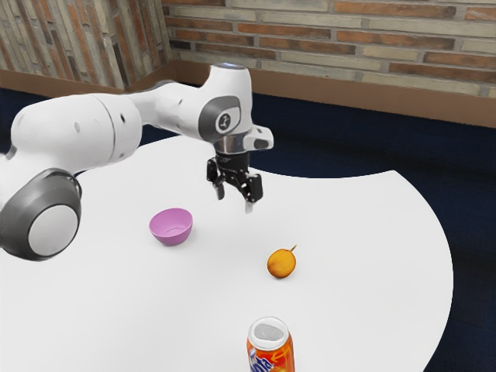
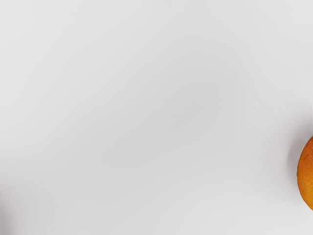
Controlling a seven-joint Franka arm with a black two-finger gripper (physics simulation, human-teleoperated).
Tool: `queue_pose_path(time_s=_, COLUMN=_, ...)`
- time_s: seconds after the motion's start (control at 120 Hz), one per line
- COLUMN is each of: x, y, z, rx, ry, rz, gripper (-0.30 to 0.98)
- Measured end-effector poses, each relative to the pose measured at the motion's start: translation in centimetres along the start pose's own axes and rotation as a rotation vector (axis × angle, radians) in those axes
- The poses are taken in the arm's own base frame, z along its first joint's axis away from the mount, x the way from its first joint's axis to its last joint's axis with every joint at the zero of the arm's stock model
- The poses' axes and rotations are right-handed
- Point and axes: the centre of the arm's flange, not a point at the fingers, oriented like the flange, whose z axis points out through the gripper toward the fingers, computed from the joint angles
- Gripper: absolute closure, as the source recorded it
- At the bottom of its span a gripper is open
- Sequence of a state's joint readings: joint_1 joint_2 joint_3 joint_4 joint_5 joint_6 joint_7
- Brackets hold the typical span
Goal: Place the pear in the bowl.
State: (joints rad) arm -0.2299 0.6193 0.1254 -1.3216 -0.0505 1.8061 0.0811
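Right, my end effector [image 1: 234,198] hangs above the desk [image 1: 364,240], its fingers standing wide with nothing between them. The pear [image 1: 281,263] rests on the desk, outside the bowl [image 1: 172,235], its stem slanting up. Picking it up looks like the step in hand: I should shift over until it is centred beneath me, straddle its round body clear of the stem, descend straight and close evenly, since an off-centre squeeze could roll it. The can [image 1: 270,353] stands nearer the camera than the pear, so I'd approach from above.
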Motion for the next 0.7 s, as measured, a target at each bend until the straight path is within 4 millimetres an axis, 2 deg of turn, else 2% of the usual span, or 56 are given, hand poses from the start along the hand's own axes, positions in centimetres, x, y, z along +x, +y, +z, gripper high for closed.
queue_pose_path(time_s=0.133, x=2.3, y=2.9, z=0.2, rx=-0.072, ry=0.064, rz=0.02, gripper=0.0)
queue_pose_path(time_s=0.333, x=5.4, y=6.7, z=2.5, rx=-0.048, ry=0.066, rz=0.036, gripper=0.0)
queue_pose_path(time_s=0.467, x=5.1, y=8.1, z=4.0, rx=0.02, ry=0.004, rz=0.041, gripper=0.0)
queue_pose_path(time_s=0.6, x=4.5, y=11.4, z=4.5, rx=0.012, ry=-0.032, rz=0.065, gripper=0.0)
queue_pose_path(time_s=0.7, x=4.0, y=12.2, z=5.5, rx=0.013, ry=-0.065, rz=0.06, gripper=0.0)
